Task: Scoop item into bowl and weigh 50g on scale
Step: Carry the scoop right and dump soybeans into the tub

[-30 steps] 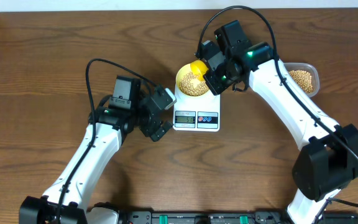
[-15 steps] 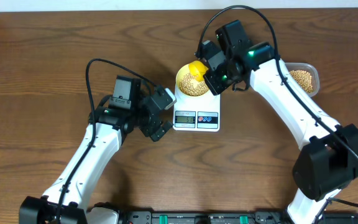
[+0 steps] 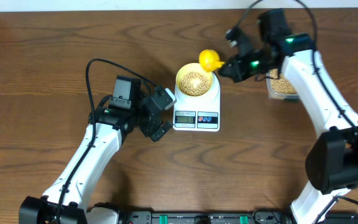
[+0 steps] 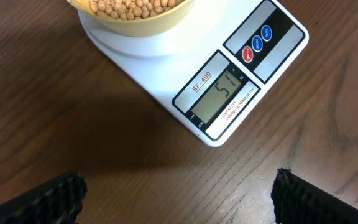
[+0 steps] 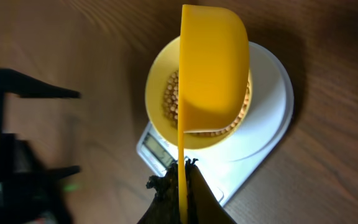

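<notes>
Wooden desk [image 3: 42, 50] | weigh-check: soybeans [image 3: 195, 81] in bowl [image 3: 179, 81], scale [image 3: 196, 127] shows 51 | right claw [image 3: 226, 67] grips scoop [image 3: 210, 60], left claw [image 3: 166, 115] wide, empty | next, likely: move scoop away from bowl

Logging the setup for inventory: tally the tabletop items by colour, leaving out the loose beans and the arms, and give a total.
Yellow: 2 (bowl, scoop)
White: 1 (scale)
Clear: 1 (container)
Total: 4
</notes>
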`<state>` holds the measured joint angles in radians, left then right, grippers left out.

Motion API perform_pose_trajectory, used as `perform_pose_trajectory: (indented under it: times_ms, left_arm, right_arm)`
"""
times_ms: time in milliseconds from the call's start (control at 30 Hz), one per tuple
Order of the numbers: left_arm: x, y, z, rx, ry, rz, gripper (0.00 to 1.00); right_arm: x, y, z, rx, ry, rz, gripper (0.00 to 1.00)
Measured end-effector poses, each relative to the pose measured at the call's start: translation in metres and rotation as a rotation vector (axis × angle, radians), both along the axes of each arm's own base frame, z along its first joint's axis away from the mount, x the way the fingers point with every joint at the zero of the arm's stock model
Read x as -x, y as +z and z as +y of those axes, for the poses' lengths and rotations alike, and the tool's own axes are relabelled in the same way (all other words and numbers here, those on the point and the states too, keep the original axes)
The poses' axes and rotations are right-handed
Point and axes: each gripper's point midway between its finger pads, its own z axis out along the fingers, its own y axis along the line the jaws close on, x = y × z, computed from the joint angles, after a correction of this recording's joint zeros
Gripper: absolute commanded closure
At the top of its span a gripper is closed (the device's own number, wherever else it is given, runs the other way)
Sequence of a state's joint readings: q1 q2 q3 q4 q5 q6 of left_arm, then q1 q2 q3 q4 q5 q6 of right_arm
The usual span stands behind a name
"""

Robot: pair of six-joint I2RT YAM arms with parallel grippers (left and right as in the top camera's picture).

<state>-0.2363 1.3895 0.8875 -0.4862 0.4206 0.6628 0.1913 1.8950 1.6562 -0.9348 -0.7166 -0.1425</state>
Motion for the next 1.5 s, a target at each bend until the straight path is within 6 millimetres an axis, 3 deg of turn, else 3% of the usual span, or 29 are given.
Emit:
perform_pose_trajectory:
  times_ms: [200, 400, 600, 733, 967, 1300, 1500]
  left_arm:
    - [0.000, 0.000, 0.000, 0.000, 0.000, 0.000, 0.02]
    - [0.000, 0.000, 0.000, 0.000, 0.000, 0.000, 0.02]
    - [0.000, 0.000, 0.000, 0.000, 0.000, 0.000, 0.02]
    - [0.000, 0.000, 0.000, 0.000, 0.000, 0.000, 0.02]
    - [0.000, 0.000, 0.000, 0.000, 0.000, 0.000, 0.03]
    - [0.000, 0.000, 0.000, 0.000, 0.000, 0.000, 0.02]
    - [0.000, 0.000, 0.000, 0.000, 0.000, 0.000, 0.02]
  right_arm:
    - [-0.003, 0.022, -0.039, -0.143, -0.080, 0.056, 0.99]
    - [0.003, 0.057, -0.109, -0.164, -0.248, 0.031, 0.99]
    - [0.030, 0.065, -0.187, 0.046, -0.466, 0.035, 0.99]
    - [0.040, 0.055, -0.215, 0.210, -0.535, 0.053, 0.99]
    - [0.041, 0.037, -0.228, 0.381, -0.547, 0.076, 0.99]
    - [0.032, -0.004, -0.217, 0.636, -0.458, 0.120, 0.99]
    - [0.023, -0.007, -0.209, 0.830, -0.429, 0.055, 0.99]
